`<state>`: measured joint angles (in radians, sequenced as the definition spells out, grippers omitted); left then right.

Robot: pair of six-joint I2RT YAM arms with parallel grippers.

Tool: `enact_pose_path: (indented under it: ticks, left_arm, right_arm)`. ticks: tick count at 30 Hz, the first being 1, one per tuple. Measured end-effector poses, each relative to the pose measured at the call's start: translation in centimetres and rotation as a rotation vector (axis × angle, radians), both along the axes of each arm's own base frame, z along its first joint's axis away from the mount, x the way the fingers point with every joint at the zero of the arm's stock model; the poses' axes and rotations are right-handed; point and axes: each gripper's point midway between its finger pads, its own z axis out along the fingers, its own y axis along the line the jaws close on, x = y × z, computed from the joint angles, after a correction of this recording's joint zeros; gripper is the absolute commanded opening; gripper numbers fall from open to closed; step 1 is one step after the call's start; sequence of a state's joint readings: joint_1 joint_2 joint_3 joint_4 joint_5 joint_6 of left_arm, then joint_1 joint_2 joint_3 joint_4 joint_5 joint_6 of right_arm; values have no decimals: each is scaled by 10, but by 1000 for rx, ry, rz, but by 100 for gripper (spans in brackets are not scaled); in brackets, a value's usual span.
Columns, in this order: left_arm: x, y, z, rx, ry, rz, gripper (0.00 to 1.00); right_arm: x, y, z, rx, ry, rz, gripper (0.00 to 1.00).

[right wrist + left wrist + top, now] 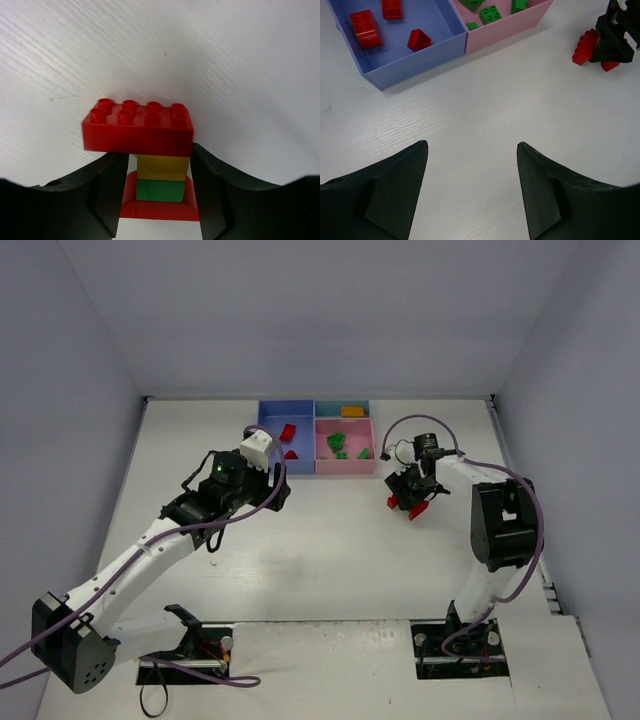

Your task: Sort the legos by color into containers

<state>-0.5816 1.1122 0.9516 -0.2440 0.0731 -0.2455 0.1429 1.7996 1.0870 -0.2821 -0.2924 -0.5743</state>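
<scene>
The left claw (471, 145) hangs open and empty over a bare stretch of white tabletop (485, 100), with open room on either side of its dark fingers. Ahead of it and to the left, the near corner of the blue tray (420, 57) holds three red legos (366, 29). Straight ahead, joined to the blue tray, the pink tray (505, 30) holds green legos (490, 13). Beyond the pink tray, the narrow teal tray (322, 410) holds a yellow brick (352, 411).

Ahead and well to the right, the right claw (155, 152) is closed around a lego stack (137, 127). The stack has a wide red brick at its far end, then yellow, then green, then a red base, with the fingers on both sides of the yellow and green. This claw sits just off the pink tray's right edge, with bare tabletop all round it.

The tabletop shows a fine wood-like grain. Plain pale grey walls (320, 310) close it in on three sides.
</scene>
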Motion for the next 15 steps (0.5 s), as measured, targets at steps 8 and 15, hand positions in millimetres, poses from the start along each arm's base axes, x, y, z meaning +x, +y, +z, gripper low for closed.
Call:
enact_pose_path:
  ticks: [8,15]
  left_arm:
    - [0,-1,0,-15,10,10,65]
    - [1,0,0,-54,34,60,65]
  right_arm:
    - [10,39,5,66,-48,-28,15]
    - [8,98,15,131,-106,35,0]
